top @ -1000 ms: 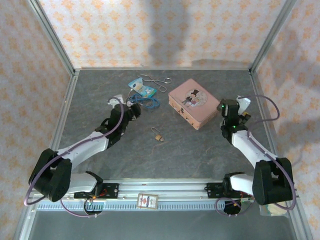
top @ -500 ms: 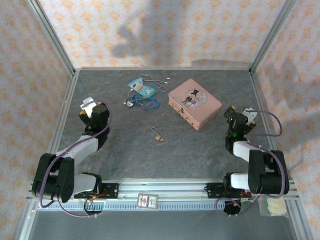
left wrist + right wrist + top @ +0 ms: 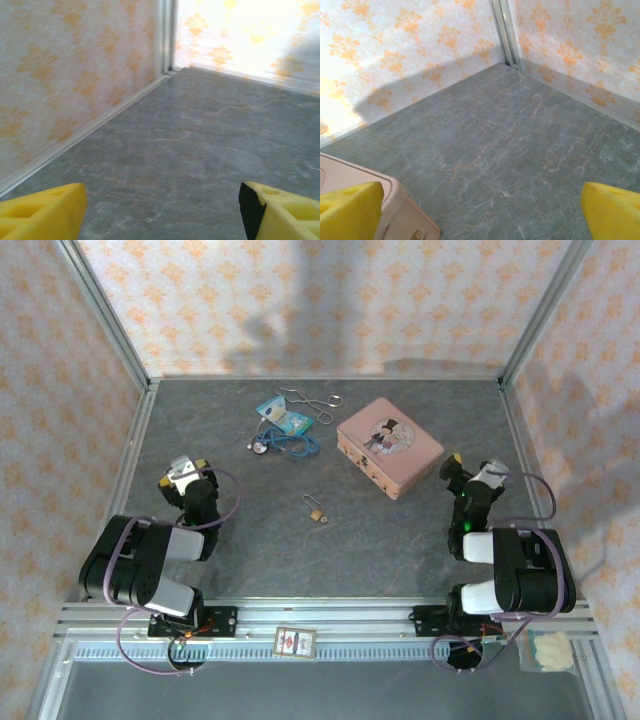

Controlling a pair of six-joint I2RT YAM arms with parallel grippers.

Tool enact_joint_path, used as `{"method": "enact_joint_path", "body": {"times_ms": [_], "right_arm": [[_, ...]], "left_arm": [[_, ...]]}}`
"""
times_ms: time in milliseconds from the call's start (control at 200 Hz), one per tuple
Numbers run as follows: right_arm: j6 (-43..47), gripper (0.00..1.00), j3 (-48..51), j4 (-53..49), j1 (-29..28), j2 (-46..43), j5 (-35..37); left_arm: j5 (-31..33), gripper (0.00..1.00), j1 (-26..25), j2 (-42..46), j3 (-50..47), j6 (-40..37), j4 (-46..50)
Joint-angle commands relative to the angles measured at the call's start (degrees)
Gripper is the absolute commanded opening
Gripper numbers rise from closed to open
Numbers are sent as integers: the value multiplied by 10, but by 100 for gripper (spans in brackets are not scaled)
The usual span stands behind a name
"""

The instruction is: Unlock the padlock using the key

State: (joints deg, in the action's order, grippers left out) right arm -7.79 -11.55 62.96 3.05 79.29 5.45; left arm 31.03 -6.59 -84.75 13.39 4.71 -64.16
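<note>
The padlock lies on the grey table, a little in front of the middle and free on all sides, its thin shackle pointing toward the far wall. The left gripper is near the left edge of the table, above its own folded arm. The padlock is well apart from it, to its right and slightly nearer to the bases. In the left wrist view its yellow fingers stand wide apart, with only bare table between them. The right gripper is near the right edge, so the padlock lies between the two grippers, well apart from both. Its fingers are also spread wide and hold nothing. A corner of the pink tin box shows just beside its left finger in the right wrist view. This box stands behind the padlock and to the right, near but not touching it. Further back, left of the box, lies a small heap of blue and silvery things.
</note>
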Motion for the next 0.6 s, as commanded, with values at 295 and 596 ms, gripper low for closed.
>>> {"method": "enact_joint_path", "body": {"times_ms": [295, 596], "right_arm": [[85, 100, -13, 86, -51, 79, -14], [87, 100, -14, 81, -53, 75, -14]], "left_arm": [[-201, 82, 60, -27, -23, -12, -129], [-199, 85, 60, -33, -24, -15, -143]]}}
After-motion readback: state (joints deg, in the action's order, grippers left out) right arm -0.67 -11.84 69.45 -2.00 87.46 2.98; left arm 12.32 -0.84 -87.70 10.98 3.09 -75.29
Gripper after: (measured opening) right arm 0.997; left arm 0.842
